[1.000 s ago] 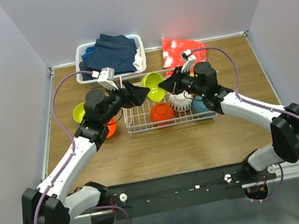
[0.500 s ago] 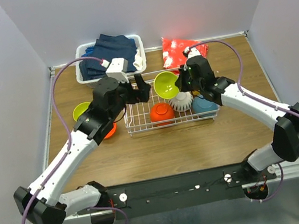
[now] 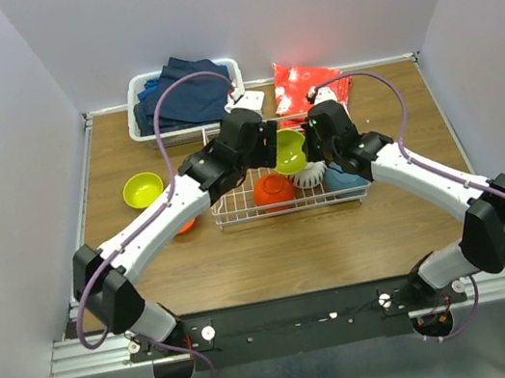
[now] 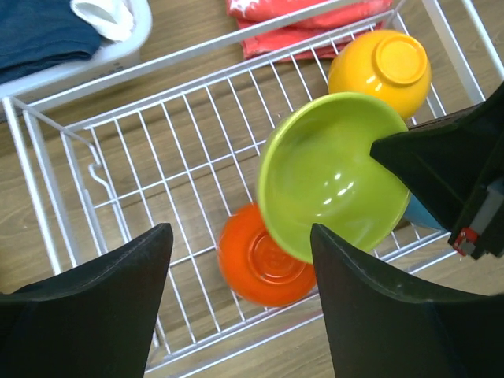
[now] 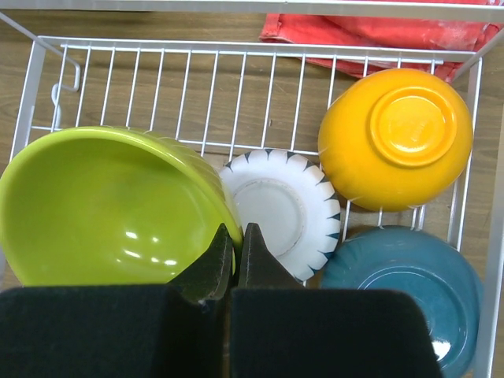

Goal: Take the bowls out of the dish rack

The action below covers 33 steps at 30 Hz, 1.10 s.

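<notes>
The white wire dish rack (image 3: pixel 229 222) (image 4: pixel 47 228) (image 5: pixel 35 87) stands mid-table. My right gripper (image 5: pixel 235 236) (image 3: pixel 309 147) is shut on the rim of a lime green bowl (image 5: pixel 110 205) (image 3: pixel 288 150) (image 4: pixel 335 173), held tilted above the rack. Under it lie a red-orange bowl (image 4: pixel 264 264) (image 3: pixel 273 188), a white ribbed bowl (image 5: pixel 276 209), a yellow-orange bowl (image 5: pixel 394 138) (image 4: pixel 380 71) and a teal bowl (image 5: pixel 402 279). My left gripper (image 4: pixel 238 236) (image 3: pixel 269 145) hangs open over the rack, next to the held bowl, with the bowl's rim between its fingers. A second lime bowl (image 3: pixel 143 189) sits on the table at left.
A white tub (image 3: pixel 135 107) of dark blue clothes stands at the back left, just behind the rack. A red packet (image 3: pixel 308 86) (image 5: pixel 378 31) lies behind the rack's right end. Another red-orange bowl (image 3: pixel 187 226) peeks out under my left arm. Grey walls close in both sides.
My left arm has swung right, further over the rack, still open. The right gripper has carried the lime bowl slightly right and nearer.
</notes>
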Each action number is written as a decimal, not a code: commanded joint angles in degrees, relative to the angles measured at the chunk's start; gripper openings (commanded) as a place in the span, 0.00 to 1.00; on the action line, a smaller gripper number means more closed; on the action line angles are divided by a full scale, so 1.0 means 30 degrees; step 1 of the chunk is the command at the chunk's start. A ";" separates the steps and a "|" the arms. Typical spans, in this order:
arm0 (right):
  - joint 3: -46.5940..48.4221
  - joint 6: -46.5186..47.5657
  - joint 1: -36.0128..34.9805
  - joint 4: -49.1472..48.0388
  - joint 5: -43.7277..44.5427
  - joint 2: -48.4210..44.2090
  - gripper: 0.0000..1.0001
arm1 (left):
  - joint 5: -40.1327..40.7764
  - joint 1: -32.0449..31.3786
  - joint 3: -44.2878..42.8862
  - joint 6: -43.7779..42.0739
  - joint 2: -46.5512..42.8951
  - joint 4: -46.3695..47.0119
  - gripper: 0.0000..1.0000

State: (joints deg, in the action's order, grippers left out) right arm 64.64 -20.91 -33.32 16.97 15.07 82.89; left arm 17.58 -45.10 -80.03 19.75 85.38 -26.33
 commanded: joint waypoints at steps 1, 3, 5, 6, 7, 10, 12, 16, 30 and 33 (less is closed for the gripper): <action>-0.0160 -0.0063 -0.0172 -0.0120 0.0836 -0.0794 0.01 | 0.0760 -0.0405 -0.1739 0.0185 0.2030 -0.1097 0.76; -0.0335 -0.0092 -0.0231 -0.0266 0.0865 -0.0882 0.01 | 0.1021 -0.0639 -0.2236 0.0243 0.2591 -0.1447 0.72; -0.0395 -0.0033 -0.0231 -0.0354 0.0953 -0.0999 0.01 | 0.1286 -0.0844 -0.2473 0.0302 0.3236 -0.1566 0.68; -0.0424 -0.0004 -0.0231 -0.0413 0.1127 -0.1029 0.01 | 0.1432 -0.1019 -0.2561 0.0360 0.3441 -0.1595 0.66; -0.0569 0.0083 -0.0231 -0.0442 0.1158 -0.1029 0.01 | 0.1637 -0.1050 -0.2649 0.0390 0.3588 -0.1538 0.63; -0.0804 0.0142 -0.0231 -0.0588 0.1305 -0.1088 0.01 | 0.2046 -0.1167 -0.2971 0.0507 0.4203 -0.1625 0.54; -0.0951 0.0172 -0.0231 -0.0706 0.1305 -0.1146 0.01 | 0.2194 -0.1226 -0.3118 0.0536 0.4555 -0.1654 0.47; -0.1185 0.0114 -0.0231 -0.0882 0.1422 -0.1351 0.01 | 0.2663 -0.1401 -0.3089 0.0595 0.4790 -0.1391 0.26; -0.1743 -0.0150 -0.0231 -0.1438 0.0866 -0.2318 0.01 | 0.4157 -0.1665 -0.3704 0.0625 0.5611 -0.1390 0.00; -0.1859 -0.0238 -0.0231 -0.1585 0.0398 -0.2668 0.01 | 0.4538 -0.1665 -0.3909 0.0478 0.5640 -0.1507 0.00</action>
State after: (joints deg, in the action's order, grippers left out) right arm 59.44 -21.76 -33.67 15.46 18.46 78.22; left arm 26.59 -49.93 -90.15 23.20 101.19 -29.71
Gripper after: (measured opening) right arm 0.029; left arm 0.022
